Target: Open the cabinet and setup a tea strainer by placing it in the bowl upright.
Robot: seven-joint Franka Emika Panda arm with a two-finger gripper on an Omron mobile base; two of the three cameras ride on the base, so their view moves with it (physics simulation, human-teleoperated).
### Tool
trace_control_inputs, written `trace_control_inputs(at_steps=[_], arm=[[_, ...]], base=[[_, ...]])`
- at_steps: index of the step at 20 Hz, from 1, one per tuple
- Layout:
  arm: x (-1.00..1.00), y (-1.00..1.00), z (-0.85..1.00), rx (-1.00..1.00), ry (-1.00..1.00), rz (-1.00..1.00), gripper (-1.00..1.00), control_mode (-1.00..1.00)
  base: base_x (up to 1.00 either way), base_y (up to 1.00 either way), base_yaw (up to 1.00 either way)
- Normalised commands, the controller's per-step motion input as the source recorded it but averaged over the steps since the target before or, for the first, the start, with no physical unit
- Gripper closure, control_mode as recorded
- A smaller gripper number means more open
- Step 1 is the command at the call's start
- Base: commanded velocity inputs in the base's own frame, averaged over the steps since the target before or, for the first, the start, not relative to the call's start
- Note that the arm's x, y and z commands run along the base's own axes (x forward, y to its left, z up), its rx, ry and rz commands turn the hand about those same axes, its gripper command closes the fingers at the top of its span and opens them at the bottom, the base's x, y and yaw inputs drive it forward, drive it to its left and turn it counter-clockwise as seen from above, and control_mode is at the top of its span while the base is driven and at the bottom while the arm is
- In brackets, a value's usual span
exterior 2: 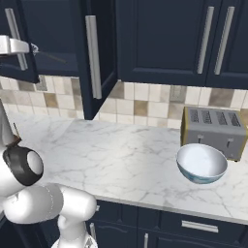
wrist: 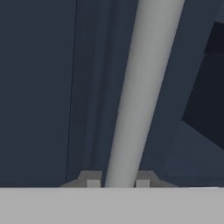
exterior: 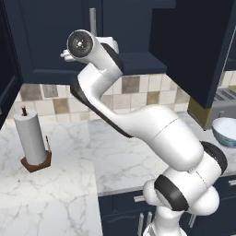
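Nearest us, the glossy pale blue-white bowl (exterior 2: 201,164) is sitting on the white marble counter (exterior 2: 121,155), just beside the grey toaster (exterior 2: 215,128). Higher up, the grey fingers (wrist: 93,181) are flanking the long silver bar handle (wrist: 135,96) of the dark navy wall cabinet (exterior: 50,41); we cannot tell whether they are clamping it. We are risking a slip off the smooth bar if we pull before gripping. We cannot make out the strainer.

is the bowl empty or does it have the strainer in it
Empty: the bowl sits upright on the counter beside the toaster, its pale inside bare.
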Motion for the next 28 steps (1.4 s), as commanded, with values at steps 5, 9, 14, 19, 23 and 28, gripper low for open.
trace_control_inputs(at_steps=[5,9,14,19,23,28], arm=[[-0.65,0.5,0.05,0.0,0.0,-0.09,1.0,-1.0],[-0.79,0.48,0.08,0.0,0.0,-0.04,1.0,-1.0],[-0.89,0.38,0.06,0.0,0.0,0.0,1.0,-1.0],[-0.39,0.34,0.0,-0.01,0.0,-0.02,1.0,-1.0],[-0.23,0.23,0.0,-0.01,0.0,-0.01,-1.0,-1.0],[-0.16,0.29,0.0,-0.02,0.0,-0.02,-1.0,-1.0]], base=[[0.0,0.0,0.0],[0.0,0.0,0.0],[0.0,0.0,0.0],[0.0,0.0,0.0],[0.0,0.0,0.0],[0.0,0.0,0.0]])
